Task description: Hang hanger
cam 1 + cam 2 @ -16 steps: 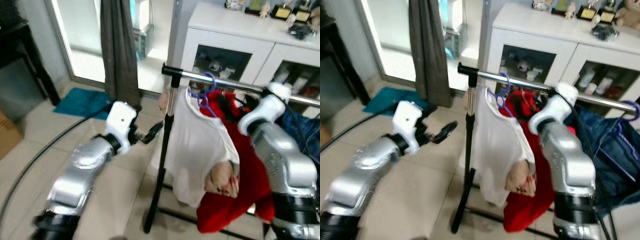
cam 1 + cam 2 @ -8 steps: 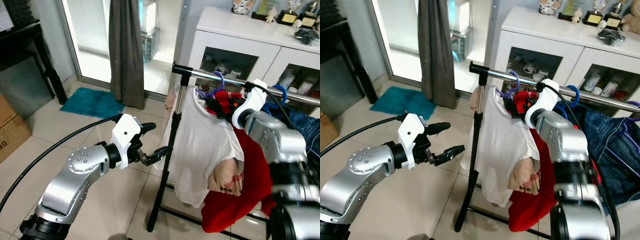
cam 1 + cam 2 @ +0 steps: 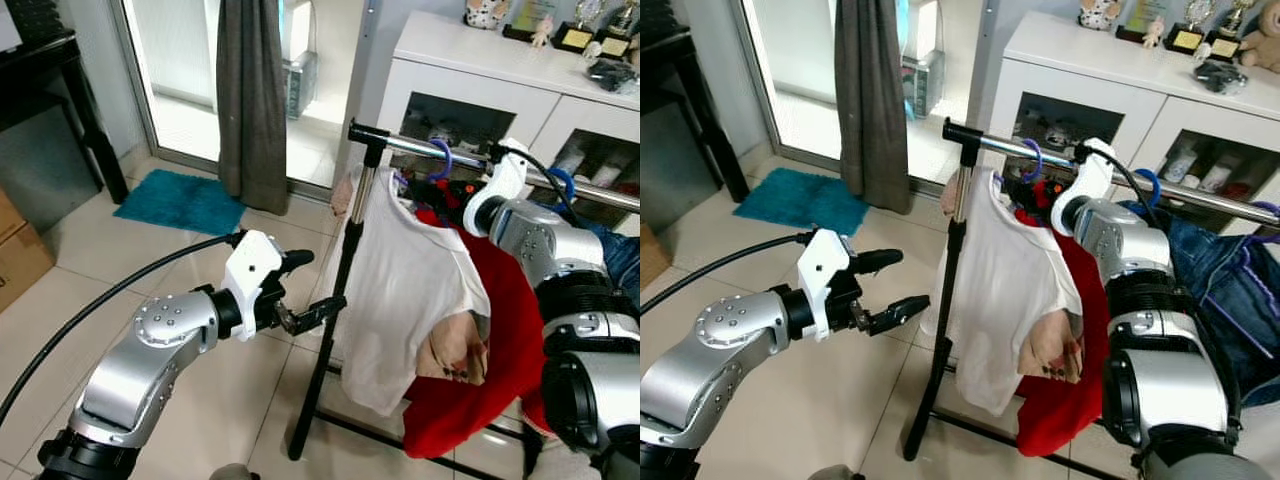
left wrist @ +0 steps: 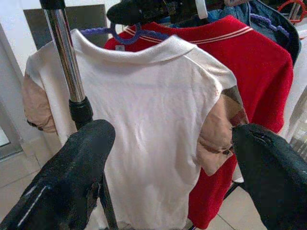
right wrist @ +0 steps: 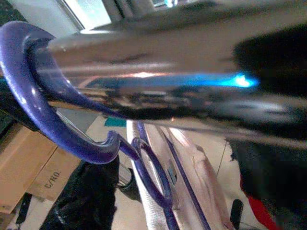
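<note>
Purple hanger (image 3: 437, 160) hooks the rail (image 3: 440, 148), right fingers hidden.

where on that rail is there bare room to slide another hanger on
Bare rail runs between the end post and the purple hanger hook. Past it, the right gripper, the red shirt and a blue hook crowd the bar.

Free room and obstacles at the clothes rack. The rail's (image 3: 470, 155) left end, outside the purple hanger hook (image 3: 441, 158), is bare metal above the upright post (image 3: 340, 290). Rightward, the white shirt (image 3: 405, 290), red garment (image 3: 500, 340) and blue clothing (image 3: 1220, 290) crowd the rail. Open tiled floor (image 3: 110, 270) lies left of the post, crossed by a black cable (image 3: 90, 310). The white cabinet (image 3: 480, 70) closes the space behind.
</note>
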### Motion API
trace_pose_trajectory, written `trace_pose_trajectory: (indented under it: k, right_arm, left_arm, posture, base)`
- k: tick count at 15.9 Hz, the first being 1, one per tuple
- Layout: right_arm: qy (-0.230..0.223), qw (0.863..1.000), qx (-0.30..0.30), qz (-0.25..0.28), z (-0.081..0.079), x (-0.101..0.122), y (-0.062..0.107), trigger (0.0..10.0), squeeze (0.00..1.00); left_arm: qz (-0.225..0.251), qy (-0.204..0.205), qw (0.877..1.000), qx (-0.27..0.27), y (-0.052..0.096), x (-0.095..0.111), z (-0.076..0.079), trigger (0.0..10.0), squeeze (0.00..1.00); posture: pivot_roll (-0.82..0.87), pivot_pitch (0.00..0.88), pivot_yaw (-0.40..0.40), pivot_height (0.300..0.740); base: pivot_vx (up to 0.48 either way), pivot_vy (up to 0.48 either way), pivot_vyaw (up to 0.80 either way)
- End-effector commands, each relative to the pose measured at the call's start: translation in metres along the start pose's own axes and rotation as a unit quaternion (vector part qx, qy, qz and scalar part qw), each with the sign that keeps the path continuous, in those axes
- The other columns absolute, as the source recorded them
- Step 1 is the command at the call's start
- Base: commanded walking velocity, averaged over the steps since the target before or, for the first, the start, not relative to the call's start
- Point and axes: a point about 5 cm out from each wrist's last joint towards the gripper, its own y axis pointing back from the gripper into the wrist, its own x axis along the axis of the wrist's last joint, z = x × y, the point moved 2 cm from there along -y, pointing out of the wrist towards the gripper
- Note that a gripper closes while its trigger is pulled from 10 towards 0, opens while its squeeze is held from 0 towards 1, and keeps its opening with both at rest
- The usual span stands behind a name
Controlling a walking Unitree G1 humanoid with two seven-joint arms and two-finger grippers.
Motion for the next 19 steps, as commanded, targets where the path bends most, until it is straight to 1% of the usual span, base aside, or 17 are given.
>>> trace_pose_trajectory:
  k: [1, 4, 5, 8, 9, 10, 11, 12, 13, 14, 15, 16, 19]
  right_arm:
    - [-0.015, 0.999, -0.006, -0.028, 0.009, -0.012, 0.001, 0.0, 0.00]
    - [-0.010, 0.999, 0.005, -0.035, 0.010, -0.014, 0.000, 0.0, 0.00]
    - [0.001, 0.999, 0.017, -0.040, 0.009, -0.014, 0.001, 0.0, 0.00]
    - [0.015, 0.999, 0.030, -0.042, 0.008, -0.014, 0.001, 0.0, 0.00]
    - [0.033, 0.997, 0.051, -0.037, 0.005, -0.013, 0.000, 10.0, 0.00]
    - [0.040, 0.996, 0.065, -0.036, 0.002, -0.013, 0.000, 10.0, 0.00]
    - [0.047, 0.995, 0.077, -0.039, 0.000, -0.015, 0.000, 10.0, 0.02]
    - [0.047, 0.994, 0.086, -0.041, -0.001, -0.017, 0.000, 10.0, 1.00]
    - [0.054, 0.993, 0.095, -0.043, -0.002, -0.017, 0.001, 10.0, 1.00]
    - [0.073, 0.992, 0.095, -0.050, -0.001, -0.019, 0.001, 10.0, 1.00]
    - [0.076, 0.991, 0.094, -0.054, -0.001, -0.020, 0.001, 10.0, 0.99]
    - [0.082, 0.991, 0.092, -0.061, 0.000, -0.022, 0.001, 10.0, 0.00]
    - [0.077, 0.989, 0.099, -0.083, 0.001, -0.032, 0.002, 10.0, 0.00]
  left_arm:
    - [0.006, -0.006, 1.000, -0.014, -0.001, 0.005, 0.004, 10.0, 0.00]
    - [0.006, -0.006, 1.000, -0.016, -0.001, 0.005, 0.005, 10.0, 0.00]
    - [0.006, -0.007, 1.000, -0.018, -0.002, 0.006, 0.005, 10.0, 0.00]
    - [0.007, -0.007, 1.000, -0.018, -0.002, 0.006, 0.005, 10.0, 0.00]
    - [0.008, -0.008, 1.000, -0.018, -0.003, 0.007, 0.005, 10.0, 0.00]
    - [0.009, -0.008, 1.000, -0.018, -0.003, 0.007, 0.004, 10.0, 0.00]
    - [0.010, -0.008, 1.000, -0.017, -0.004, 0.008, 0.004, 10.0, 0.00]
    - [0.010, -0.009, 1.000, -0.016, -0.004, 0.008, 0.003, 10.0, 0.00]
    - [0.010, -0.009, 1.000, -0.016, -0.004, 0.008, 0.003, 10.0, 0.00]
    - [0.011, -0.010, 1.000, -0.017, -0.004, 0.008, 0.003, 10.0, 0.00]
    - [0.011, -0.010, 1.000, -0.017, -0.004, 0.008, 0.003, 10.0, 0.00]
    - [0.011, -0.011, 1.000, -0.018, -0.005, 0.009, 0.003, 10.0, 0.00]
    - [0.011, -0.011, 1.000, -0.019, -0.005, 0.009, 0.003, 10.0, 0.00]
  posture:
    - [0.04, 0.000, -0.106, 0.740]
    - [0.04, 0.000, -0.106, 0.740]
    - [0.04, 0.000, -0.104, 0.740]
    - [0.04, 0.000, -0.102, 0.740]
    - [0.04, 0.000, -0.104, 0.740]
    - [0.04, 0.000, -0.105, 0.740]
    - [0.04, 0.000, -0.105, 0.740]
    - [0.04, 0.000, -0.105, 0.740]
    - [0.04, 0.000, -0.106, 0.740]
    - [0.04, 0.000, -0.106, 0.740]
    - [0.04, 0.000, -0.106, 0.740]
    - [0.04, 0.000, -0.106, 0.740]
    - [0.04, 0.000, -0.107, 0.740]
  base:
    - [0.000, 0.000, 0.00]
    - [0.000, 0.000, 0.00]
    - [0.000, 0.000, 0.00]
    - [0.000, 0.000, 0.00]
    - [0.000, 0.000, 0.00]
    - [0.000, 0.000, 0.00]
    - [0.000, 0.000, 0.00]
    - [0.000, 0.000, 0.00]
    - [0.000, 0.000, 0.00]
    - [0.000, 0.000, 0.00]
    - [0.000, 0.000, 0.00]
    - [0.000, 0.000, 0.00]
    - [0.000, 0.000, 0.00]
